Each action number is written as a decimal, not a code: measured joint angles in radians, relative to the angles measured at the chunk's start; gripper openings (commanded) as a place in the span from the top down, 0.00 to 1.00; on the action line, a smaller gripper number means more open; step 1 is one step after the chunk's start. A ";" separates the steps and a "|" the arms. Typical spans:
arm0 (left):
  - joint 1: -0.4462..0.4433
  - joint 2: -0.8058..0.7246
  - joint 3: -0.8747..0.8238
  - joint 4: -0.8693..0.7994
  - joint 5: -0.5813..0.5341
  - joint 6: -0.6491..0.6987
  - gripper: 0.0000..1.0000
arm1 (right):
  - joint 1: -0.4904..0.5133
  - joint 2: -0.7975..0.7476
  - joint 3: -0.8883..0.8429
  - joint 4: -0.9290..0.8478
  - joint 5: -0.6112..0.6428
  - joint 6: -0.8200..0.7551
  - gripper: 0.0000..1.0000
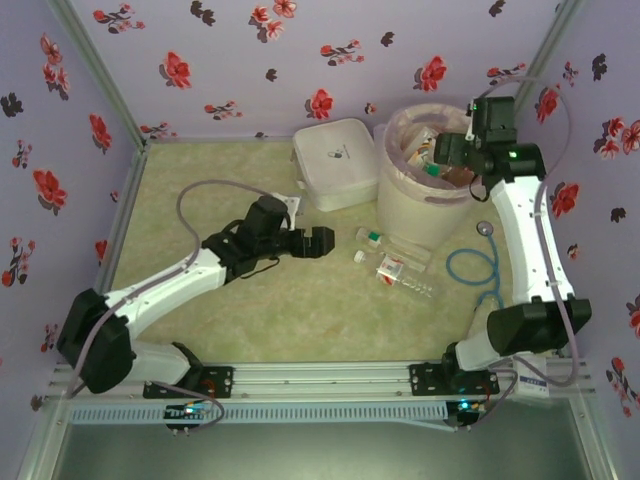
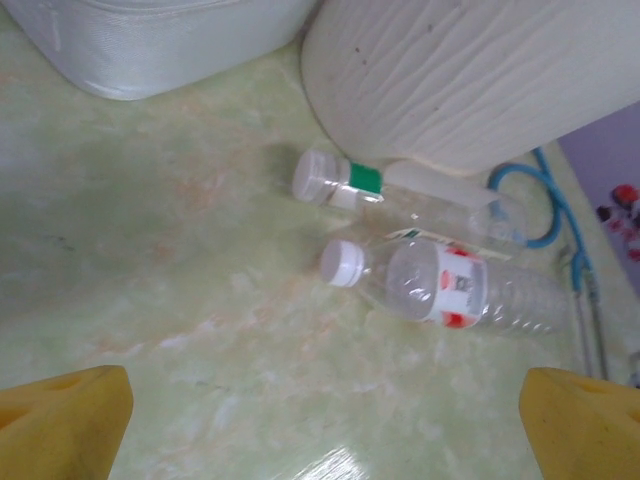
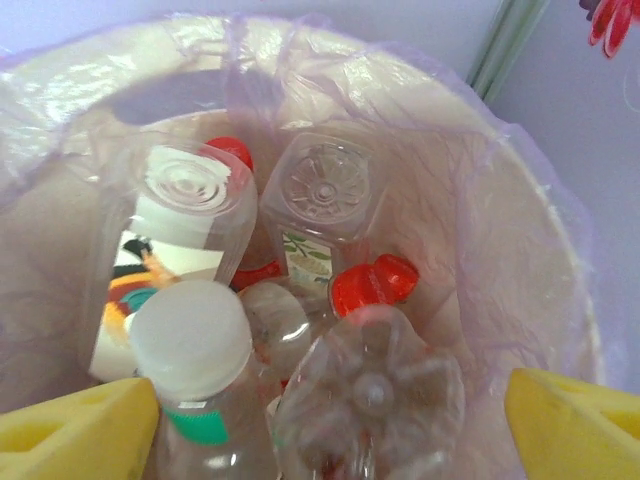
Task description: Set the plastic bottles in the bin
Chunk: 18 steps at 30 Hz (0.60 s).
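A: Where are the plastic bottles point(image 3: 190, 340) seen?
B: Many are piled in the bin point(image 3: 520, 230); two bottles point(image 2: 450, 285) are laid on the bench point(image 2: 150, 250) beside it.
A: And the end effectors?
B: Both are held open: the right end effector point(image 3: 325, 425) above the bin, the left end effector point(image 2: 322, 420) near the two bottles.

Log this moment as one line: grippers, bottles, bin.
left gripper: open, low over table | right gripper: open above bin | binned bottles: several inside | red-label bottle, green-band bottle: lying beside bin

bin point(image 1: 415, 205) — upright, lined, several bottles point(image 3: 190, 210) inside | two clear bottles point(image 2: 440, 285) lying just beside it
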 measured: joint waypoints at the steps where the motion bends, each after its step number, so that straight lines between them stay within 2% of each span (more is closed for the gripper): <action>1: 0.000 0.027 0.016 0.014 0.016 -0.022 0.00 | 0.000 -0.014 0.000 -0.006 -0.003 0.001 0.05; 11: -0.012 0.256 0.092 0.187 0.078 -0.298 0.00 | 0.000 -0.165 -0.012 -0.010 -0.027 0.013 0.04; 18: -0.053 0.361 0.160 0.202 0.061 -0.494 0.00 | 0.000 -0.306 -0.105 0.050 -0.016 0.043 0.04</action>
